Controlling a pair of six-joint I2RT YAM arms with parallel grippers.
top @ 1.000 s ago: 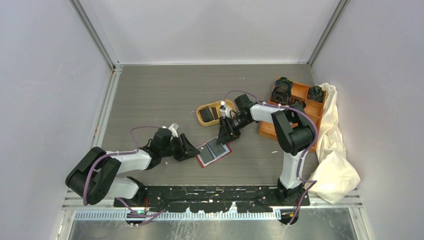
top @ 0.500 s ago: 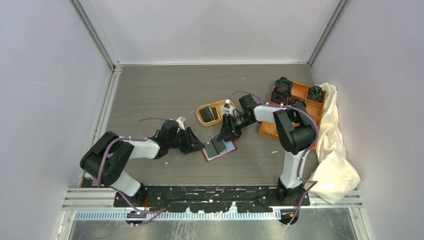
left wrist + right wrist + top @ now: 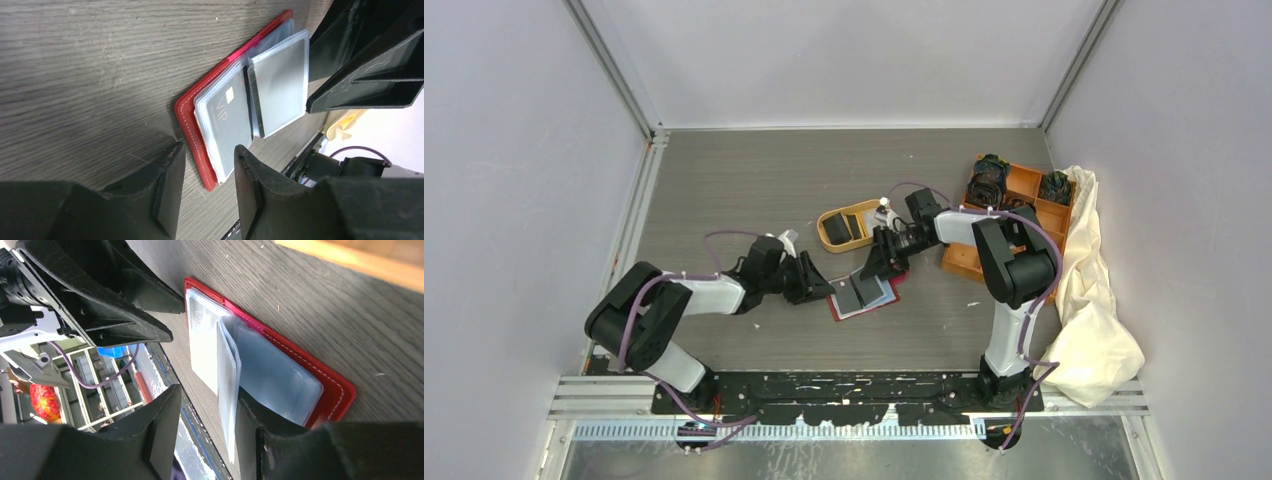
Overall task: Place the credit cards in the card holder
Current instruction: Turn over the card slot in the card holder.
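The job looked partly done. The red card holder (image 3: 187,120) lay open and flat on the table (image 3: 744,180). One dark card (image 3: 227,130) with the letters VIP sat inside a clear pocket. A grey card (image 3: 280,75) seemed to sit in the next pocket, which stood up a little. More cards (image 3: 851,228) waited in the oval tray (image 3: 829,235), so I think those were left to put in.

The left gripper (image 3: 208,150) was half open and held nothing. The near corner of the card holder lay right at its tips, in the gap between its two fingers. The dark card was just past those tips.

The right gripper (image 3: 210,392) was at the other side of the card holder, facing the left one. Its fingers were apart too. A clear page (image 3: 227,390) stood up between them and leaned on one finger, but it was not pinched. The oval tray was close behind this gripper.
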